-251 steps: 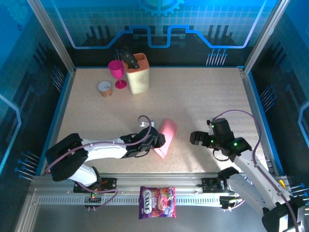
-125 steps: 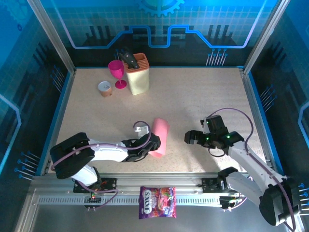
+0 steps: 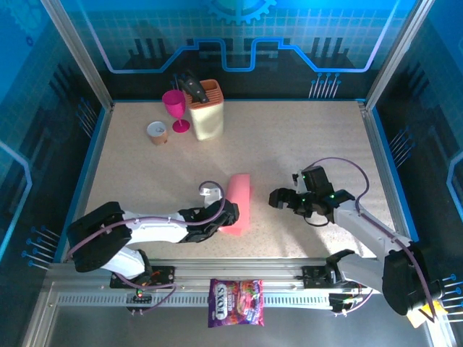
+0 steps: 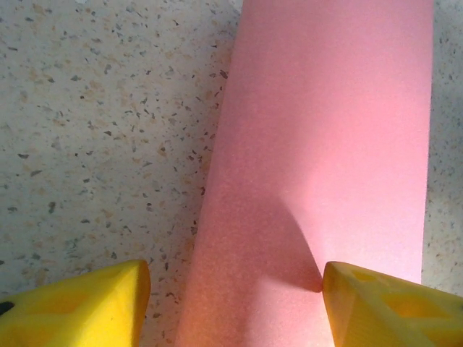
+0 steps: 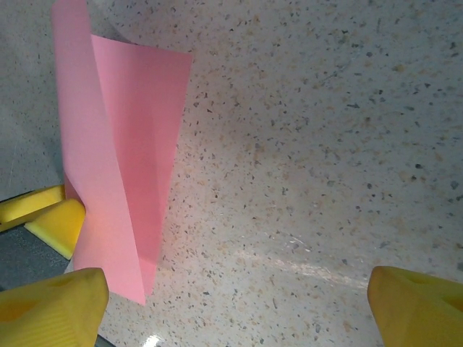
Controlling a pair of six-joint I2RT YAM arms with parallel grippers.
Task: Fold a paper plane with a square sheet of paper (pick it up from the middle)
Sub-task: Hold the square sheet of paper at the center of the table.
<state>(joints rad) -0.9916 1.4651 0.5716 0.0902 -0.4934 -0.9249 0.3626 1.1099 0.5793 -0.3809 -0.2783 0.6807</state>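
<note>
The square sheet of paper (image 3: 239, 203) is plain matte pink-red, on a beige table (image 3: 311, 144) flecked with dark specks. At eleven o'clock stand a magenta goblet (image 3: 174, 105) and a cream knife block (image 3: 206, 119). At six o'clock lies a purple printed candy bag (image 3: 236, 302). The left gripper (image 4: 236, 273) has yellow fingers (image 4: 79, 300).

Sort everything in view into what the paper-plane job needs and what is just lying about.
For the job: pink sheet of paper, curled over; left gripper at it; right gripper close by.
Lying about: magenta goblet; beige knife block; small roll, perhaps tape; Fox's candy bag.
</note>
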